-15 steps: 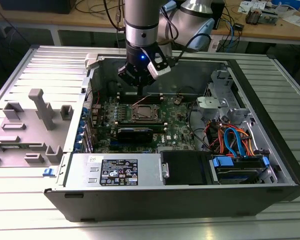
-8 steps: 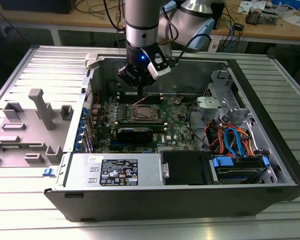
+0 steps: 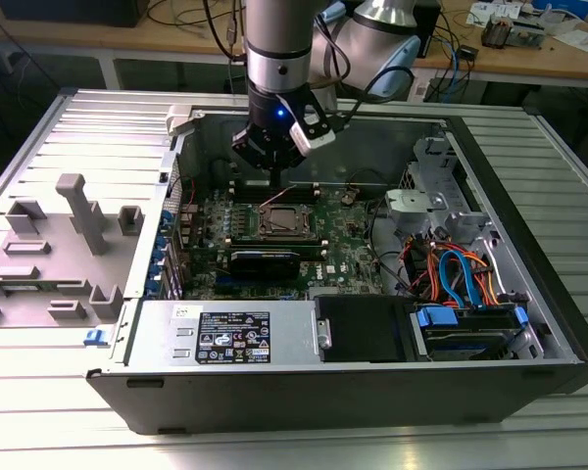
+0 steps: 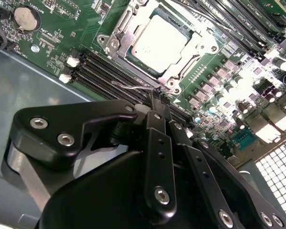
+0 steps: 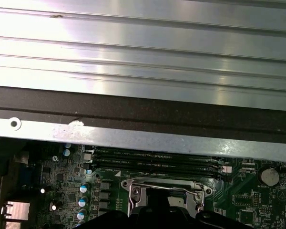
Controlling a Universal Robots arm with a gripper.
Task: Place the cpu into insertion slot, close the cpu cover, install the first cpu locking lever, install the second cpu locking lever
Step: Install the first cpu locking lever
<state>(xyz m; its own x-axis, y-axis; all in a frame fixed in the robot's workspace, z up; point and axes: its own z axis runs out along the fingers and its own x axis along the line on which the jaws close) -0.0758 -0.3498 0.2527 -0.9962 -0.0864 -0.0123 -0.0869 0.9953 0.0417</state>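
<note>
Cpu (image 4: 159, 43) flat in the slot (image 3: 274, 233) mid-board, shiny side up. Square, so no real long axis, edges lined up with the slot. Cover (image 4: 200, 47) looks shut over it. Just past the far edge, wire lever (image 4: 133, 87) running left-right, looks unhooked. Claw (image 4: 156, 98) pinched narrow at its bent end, can't tell if gripping. Probably first-lever step: needs pressing down and tucking under its catch.

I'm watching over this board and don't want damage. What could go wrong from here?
The end effector is right at the thin wire lever beside the socket; a slip might bend it or let it spring loose. The black memory slots run just alongside, so a sideways push could scrape them.
</note>
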